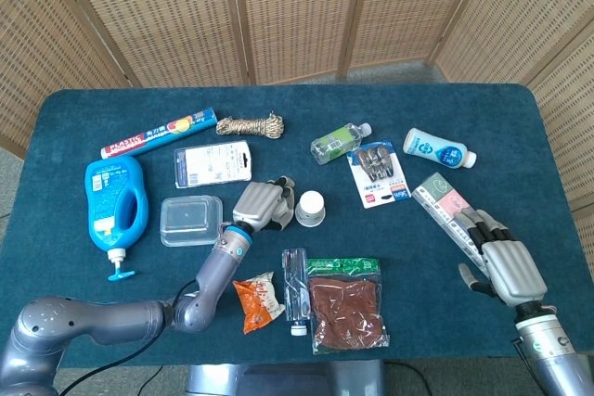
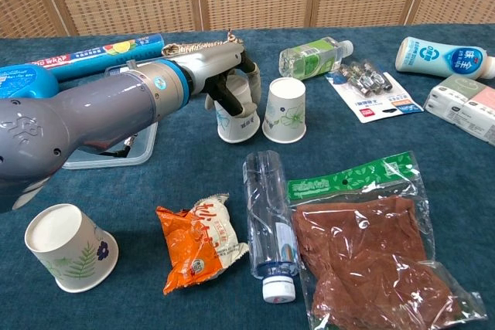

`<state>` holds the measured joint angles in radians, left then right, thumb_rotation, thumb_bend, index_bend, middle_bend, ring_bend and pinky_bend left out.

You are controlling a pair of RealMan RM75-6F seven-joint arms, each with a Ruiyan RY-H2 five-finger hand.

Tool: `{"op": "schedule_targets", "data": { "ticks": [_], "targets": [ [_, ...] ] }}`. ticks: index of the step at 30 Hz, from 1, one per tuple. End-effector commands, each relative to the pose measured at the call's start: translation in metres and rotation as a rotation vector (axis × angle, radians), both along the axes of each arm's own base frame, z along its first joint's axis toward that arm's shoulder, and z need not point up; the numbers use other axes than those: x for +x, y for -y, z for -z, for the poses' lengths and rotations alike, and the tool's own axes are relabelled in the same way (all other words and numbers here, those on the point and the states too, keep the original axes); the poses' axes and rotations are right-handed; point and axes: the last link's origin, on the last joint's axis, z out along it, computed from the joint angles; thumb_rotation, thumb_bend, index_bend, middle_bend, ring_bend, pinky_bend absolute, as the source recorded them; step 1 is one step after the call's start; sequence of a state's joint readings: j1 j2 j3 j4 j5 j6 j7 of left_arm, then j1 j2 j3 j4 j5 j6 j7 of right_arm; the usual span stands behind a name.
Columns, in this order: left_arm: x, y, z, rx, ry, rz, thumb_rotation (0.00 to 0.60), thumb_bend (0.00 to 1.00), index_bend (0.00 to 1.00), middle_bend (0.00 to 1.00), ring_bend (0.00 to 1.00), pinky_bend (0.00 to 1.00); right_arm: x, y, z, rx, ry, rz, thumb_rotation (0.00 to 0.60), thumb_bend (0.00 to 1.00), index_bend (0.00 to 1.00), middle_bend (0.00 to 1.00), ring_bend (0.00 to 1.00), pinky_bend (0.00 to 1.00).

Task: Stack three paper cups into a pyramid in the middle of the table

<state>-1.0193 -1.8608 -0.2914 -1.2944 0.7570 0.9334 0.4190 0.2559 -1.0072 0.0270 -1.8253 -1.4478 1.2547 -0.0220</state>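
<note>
**Left hand on cup, mid-table**

Left hand [image 2: 232, 86] grips an inverted paper cup [image 2: 239, 121], fingers wrapped over its top; cup stands just beside a second inverted cup [image 2: 285, 110]. Third cup [image 2: 69, 246] sits well apart, near the front edge, hidden by the arm in head view. Right hand [image 1: 501, 261] hangs empty, fingers spread. Table [image 1: 464, 108] covered in dark blue cloth.
</note>
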Motion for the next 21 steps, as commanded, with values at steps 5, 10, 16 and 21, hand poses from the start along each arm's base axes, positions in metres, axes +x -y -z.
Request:
{"op": "schedule_targets", "data": {
  "ticks": [5,10,16,21],
  "targets": [
    [0.0012,-0.0006,0.0026,-0.003,0.001,-0.002,0.600,0.47,0.48,0.24,0.34,0.64,-0.0008,-0.0004,-0.0018,-0.002,0.000,0.001,0.600,0.45,0.07,0.05,0.00,0.17],
    [0.0010,-0.0005,0.0051,-0.008,-0.001,-0.004,0.600,0.47,0.48,0.23,0.33,0.63,-0.0013,-0.0003,-0.0025,-0.003,0.005,0.002,0.600,0.45,0.07,0.05,0.00,0.17],
    [0.0007,0.0003,0.0068,-0.012,0.002,-0.007,0.600,0.47,0.45,0.21,0.30,0.60,-0.0027,-0.0007,-0.0034,-0.005,0.007,0.003,0.600,0.45,0.07,0.05,0.00,0.17],
    [0.0016,0.0007,0.0071,-0.016,0.009,-0.007,0.600,0.46,0.42,0.18,0.26,0.57,-0.0037,-0.0012,-0.0042,-0.007,0.013,0.005,0.600,0.45,0.07,0.05,0.00,0.17]
  ]
}}
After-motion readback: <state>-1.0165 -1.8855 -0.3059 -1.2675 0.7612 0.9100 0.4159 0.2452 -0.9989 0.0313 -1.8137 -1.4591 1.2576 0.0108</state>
